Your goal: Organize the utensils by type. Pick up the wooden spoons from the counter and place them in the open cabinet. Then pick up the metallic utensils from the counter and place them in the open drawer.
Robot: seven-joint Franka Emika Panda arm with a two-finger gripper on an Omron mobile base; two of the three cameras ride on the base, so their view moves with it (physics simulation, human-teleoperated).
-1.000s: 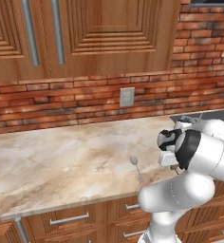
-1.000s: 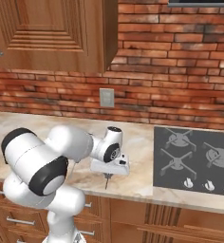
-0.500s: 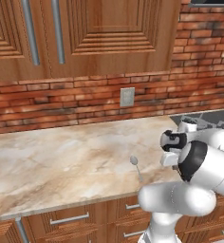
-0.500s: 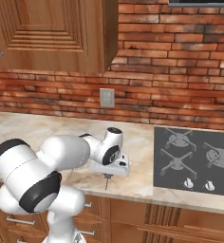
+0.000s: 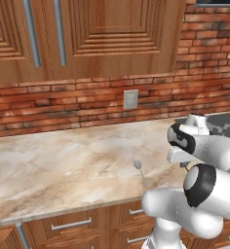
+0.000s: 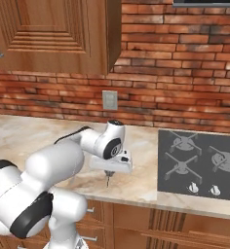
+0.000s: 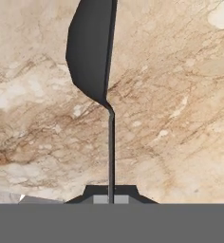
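You had the counter (image 5: 63, 165) running across the middle of the frame, its front edge toward you; one thin grey metal spoon (image 5: 140, 171) lay on it near that front edge, bowl toward the back wall, handle pointing at the edge; the arm (image 5: 204, 165) stood over the counter's right end, just beside the spoon; a corner of the dark stovetop (image 5: 224, 124) showed behind the arm at the right edge; a wall outlet (image 5: 130, 99) sat in the brick above the counter's back edge; closed wooden cabinet doors (image 5: 87, 34) hung above; drawer fronts with bar handles (image 5: 70, 224) ran below.
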